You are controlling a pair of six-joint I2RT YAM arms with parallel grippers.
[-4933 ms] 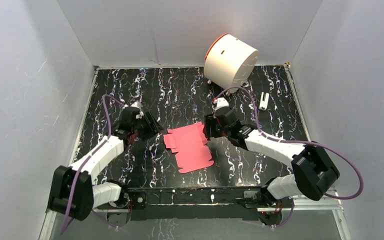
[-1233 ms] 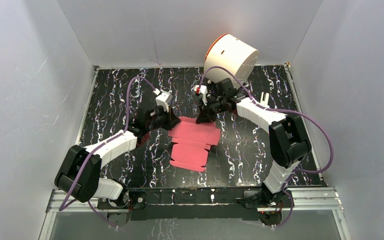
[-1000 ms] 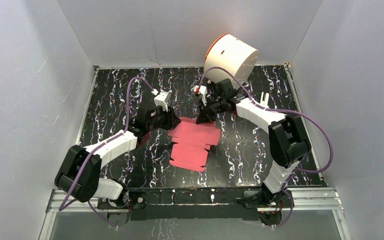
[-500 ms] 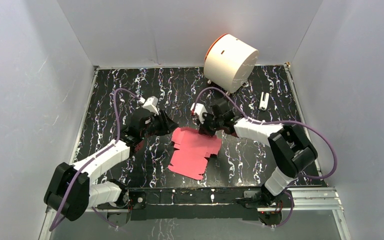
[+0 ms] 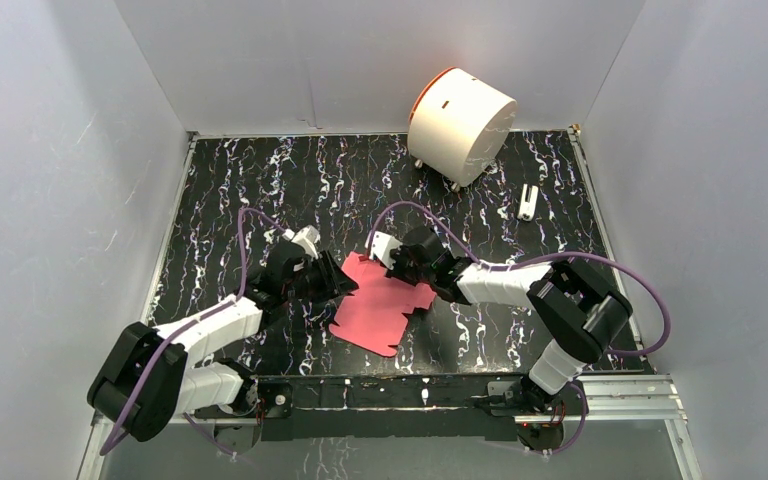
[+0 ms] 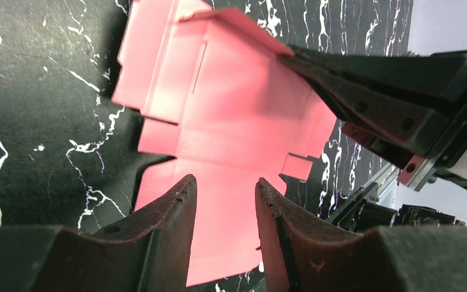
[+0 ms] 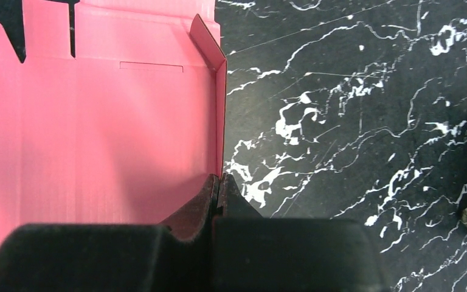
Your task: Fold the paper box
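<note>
- On the table, paper box lies mostly flat.
- right gripper clamped on its upturned flap.
- left gripper fingers apart, empty, at its left edge.

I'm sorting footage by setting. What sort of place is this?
Probably a lab test cell for robot manipulation: plain white walls enclose a black marbled tabletop, a left arm and right arm are bolted to a rail at its near edge, flat paper box between them.

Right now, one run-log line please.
pink die-cut cardboard sheet: mostly flat | right gripper: shut on its edge | left gripper: open, not gripping
</note>
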